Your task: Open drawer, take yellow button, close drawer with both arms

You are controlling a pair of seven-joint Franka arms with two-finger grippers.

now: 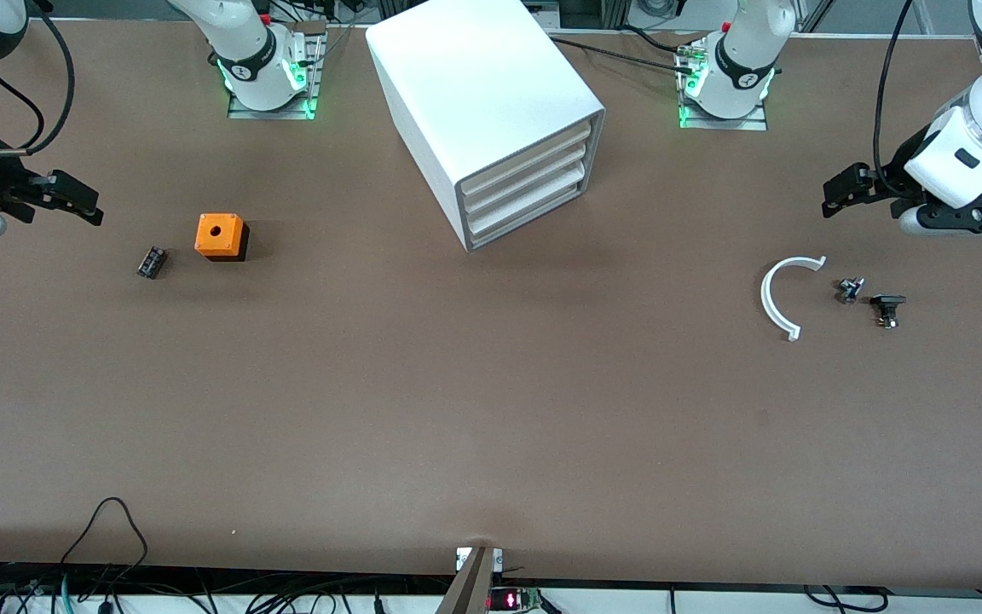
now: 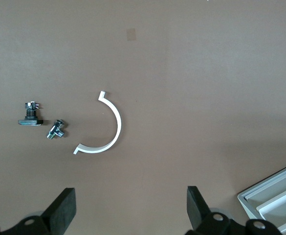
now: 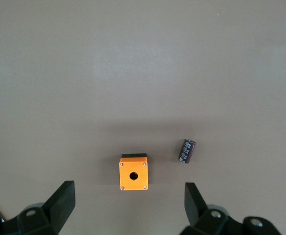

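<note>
Two white arms stand at a wide brown table (image 1: 491, 409) whose matte top is plain apart from a few faint scuffs. Their bases are bolted to metal plates along the table's upper edge in the front view and glow green at the collar. Black cables trail along the edge nearest the front camera.

Between the bases sits the white cabinet (image 1: 491, 111), turned at an angle. Its three drawers are pushed in, including the top drawer (image 1: 529, 158). No button shows in any view.

The left gripper (image 1: 840, 194) hangs in the air over the left arm's end of the table, its fingers spread wide. Nearer the front camera than that gripper lie a white curved clip (image 1: 776, 298), a small metal fitting (image 1: 849, 290) and a black bolt piece (image 1: 886, 307), close together but apart. A corner of the cabinet's drawers shows in the left wrist view.

The right gripper (image 1: 73, 198) hangs over the right arm's end, fingers likewise apart. Toward that end rest an orange cube (image 1: 220, 236) with a hole in its top and a small dark cylinder (image 1: 151, 262), beside each other without touching.
</note>
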